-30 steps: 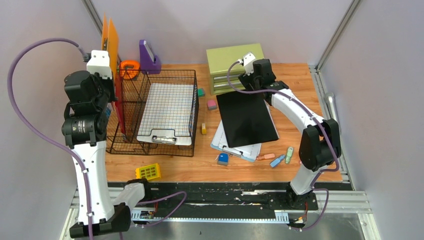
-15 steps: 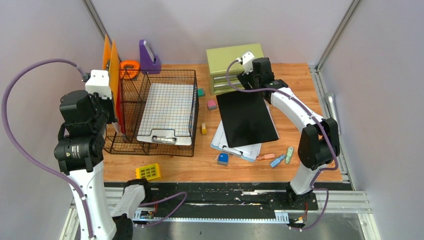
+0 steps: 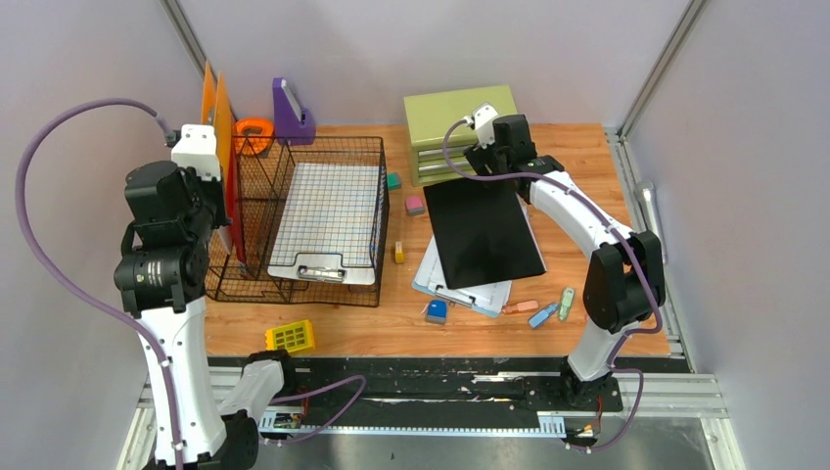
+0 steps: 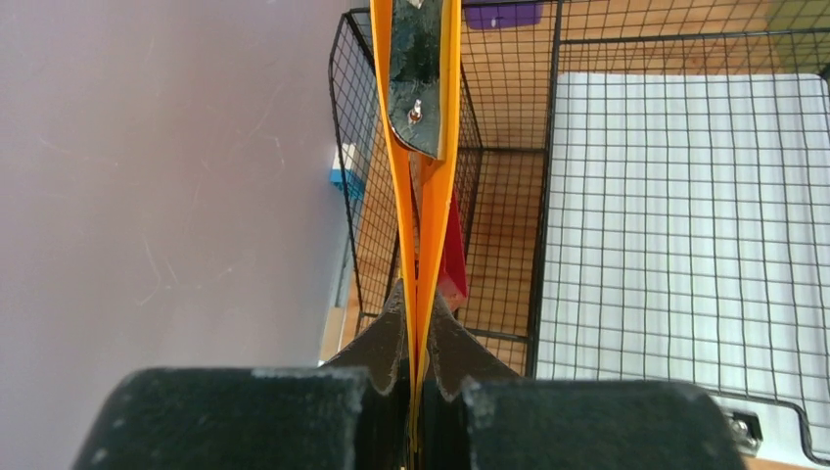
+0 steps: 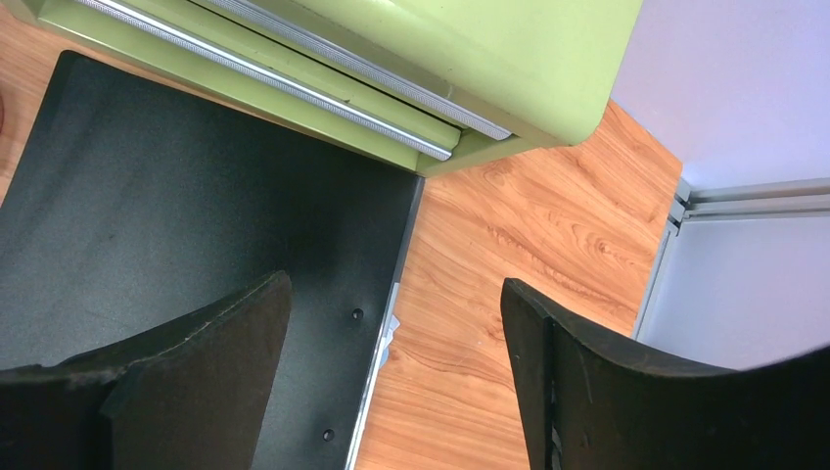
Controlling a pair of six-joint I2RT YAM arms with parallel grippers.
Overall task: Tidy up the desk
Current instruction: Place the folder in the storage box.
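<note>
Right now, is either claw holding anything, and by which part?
The left claw is shut, pinching an upright orange folder by its near edge. The right claw is open and holds nothing.

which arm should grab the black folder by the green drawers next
Right. Its jaws stand open just above the far corner of the black folder beside the green drawer cabinet. The left jaws are shut on the orange folder at the wire basket, so that arm is busy.

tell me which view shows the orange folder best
The left wrist view: the orange folder fills the middle, edge-on and close, pinched in the shut left gripper. The top view shows only its upper part, standing upright past the left arm. The right wrist view shows none of it.
</note>
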